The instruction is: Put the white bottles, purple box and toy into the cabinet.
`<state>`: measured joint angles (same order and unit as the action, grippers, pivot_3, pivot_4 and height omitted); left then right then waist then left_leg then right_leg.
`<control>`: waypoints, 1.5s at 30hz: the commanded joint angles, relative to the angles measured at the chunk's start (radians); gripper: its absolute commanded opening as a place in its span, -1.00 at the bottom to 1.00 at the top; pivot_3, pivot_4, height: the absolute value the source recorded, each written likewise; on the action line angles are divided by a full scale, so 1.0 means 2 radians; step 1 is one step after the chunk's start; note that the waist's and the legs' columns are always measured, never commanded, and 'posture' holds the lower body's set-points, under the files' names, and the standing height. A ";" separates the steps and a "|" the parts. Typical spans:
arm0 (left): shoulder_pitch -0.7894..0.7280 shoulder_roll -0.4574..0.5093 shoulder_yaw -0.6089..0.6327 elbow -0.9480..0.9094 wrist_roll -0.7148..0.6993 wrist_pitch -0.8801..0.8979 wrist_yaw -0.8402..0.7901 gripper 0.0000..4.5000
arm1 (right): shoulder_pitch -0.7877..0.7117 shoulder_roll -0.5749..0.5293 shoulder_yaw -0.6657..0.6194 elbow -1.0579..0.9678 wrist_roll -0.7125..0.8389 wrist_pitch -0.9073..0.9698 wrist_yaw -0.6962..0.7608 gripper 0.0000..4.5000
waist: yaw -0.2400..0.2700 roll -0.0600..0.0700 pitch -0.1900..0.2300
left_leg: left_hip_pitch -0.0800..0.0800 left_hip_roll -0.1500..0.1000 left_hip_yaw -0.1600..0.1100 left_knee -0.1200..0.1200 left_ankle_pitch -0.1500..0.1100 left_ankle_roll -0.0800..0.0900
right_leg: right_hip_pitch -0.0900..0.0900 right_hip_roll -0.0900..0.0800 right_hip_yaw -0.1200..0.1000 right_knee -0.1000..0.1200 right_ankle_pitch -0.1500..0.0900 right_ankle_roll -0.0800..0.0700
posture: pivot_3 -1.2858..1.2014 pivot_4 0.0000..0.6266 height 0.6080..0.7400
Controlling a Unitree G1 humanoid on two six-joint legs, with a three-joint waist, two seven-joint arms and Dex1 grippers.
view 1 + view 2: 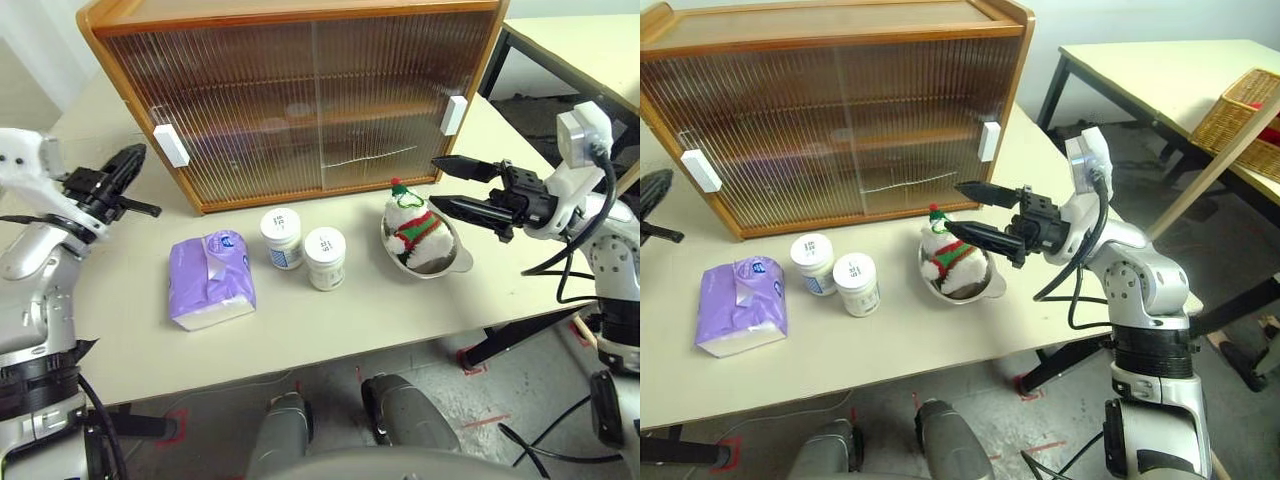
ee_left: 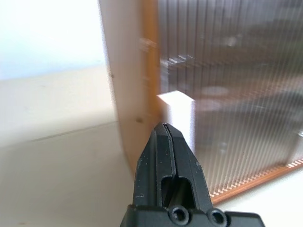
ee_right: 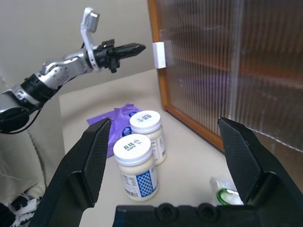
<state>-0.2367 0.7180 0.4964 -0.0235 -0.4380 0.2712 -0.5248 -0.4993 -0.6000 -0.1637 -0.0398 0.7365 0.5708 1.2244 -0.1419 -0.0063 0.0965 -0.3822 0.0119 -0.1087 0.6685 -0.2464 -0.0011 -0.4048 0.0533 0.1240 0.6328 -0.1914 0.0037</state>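
Left arm comes in from about 9 o'clock in the head view, elbow bent, forearm angled up toward 1 o'clock. The left gripper (image 1: 130,160) has its two black fingers pressed flat together, nothing between them, tips aimed forward and a touch upward. Right arm enters from 3 o'clock with the wrist cocked hard, so the right gripper (image 1: 448,185) points across toward 9 o'clock, roughly level. Its jaws are spread wide apart, one finger higher than the other, and they're empty.
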 commanded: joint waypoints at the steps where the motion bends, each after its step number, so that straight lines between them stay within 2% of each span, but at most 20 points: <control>1: -0.015 0.002 -0.014 0.025 0.014 -0.012 -0.005 -1.00 | -0.006 0.004 0.012 -0.004 0.003 -0.003 0.006 1.00 | 0.003 0.000 0.000 | 0.000 0.000 0.000 0.000 0.000 0.000 | 0.000 0.000 0.000 0.000 0.000 0.000 | -0.09 -0.73 1.00; 5: -0.039 -0.015 -0.037 0.038 0.022 -0.021 0.001 -1.00 | 0.005 0.003 0.019 -0.019 0.003 -0.006 0.009 1.00 | 0.008 0.000 0.000 | -0.001 0.003 0.000 0.000 0.000 0.000 | -0.001 0.000 0.000 0.000 0.000 0.000 | -0.10 -0.72 1.00; 17: -0.092 -0.045 -0.077 0.075 0.037 -0.046 -0.005 -1.00 | 0.004 0.001 0.018 -0.031 0.003 -0.003 -0.003 1.00 | 0.009 0.000 0.000 | -0.002 0.001 0.001 -0.001 0.000 0.000 | -0.003 0.000 0.000 0.000 0.000 0.000 | -0.12 -0.74 1.00; 29: -0.103 -0.087 -0.121 0.072 0.038 -0.048 -0.011 -1.00 | 0.008 0.001 0.015 -0.046 0.008 0.000 -0.015 1.00 | 0.006 0.000 0.000 | -0.003 0.000 0.002 0.000 0.000 0.000 | -0.002 0.000 0.000 -0.001 0.000 0.001 | -0.13 -0.75 1.00; 40: -0.156 -0.125 -0.171 0.137 0.060 -0.080 -0.046 -1.00 | 0.021 -0.005 0.003 -0.069 0.019 0.000 -0.038 1.00 | -0.006 0.000 0.000 | -0.003 -0.002 0.002 0.003 0.000 0.001 | 0.000 0.000 0.000 -0.001 0.000 0.004 | -0.18 -0.77 1.00; 45: -0.208 -0.155 -0.191 0.208 0.075 -0.114 -0.055 -1.00 | 0.039 0.000 -0.005 -0.094 0.029 -0.004 -0.058 1.00 | -0.014 0.000 0.000 | -0.003 -0.002 0.001 0.004 -0.001 0.002 | 0.002 0.000 0.000 -0.001 0.000 0.005 | -0.21 -0.77 1.00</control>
<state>-0.6341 0.4158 0.1343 0.3587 -0.3091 0.0656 -0.6201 -0.4321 -0.6001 -0.1605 -0.2041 0.7818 0.5679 1.1194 -0.1701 -0.0068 0.0962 -0.3884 0.0066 -0.1085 0.6776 -0.2479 0.0035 -0.4006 0.0527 0.1250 0.6292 -0.1921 0.0152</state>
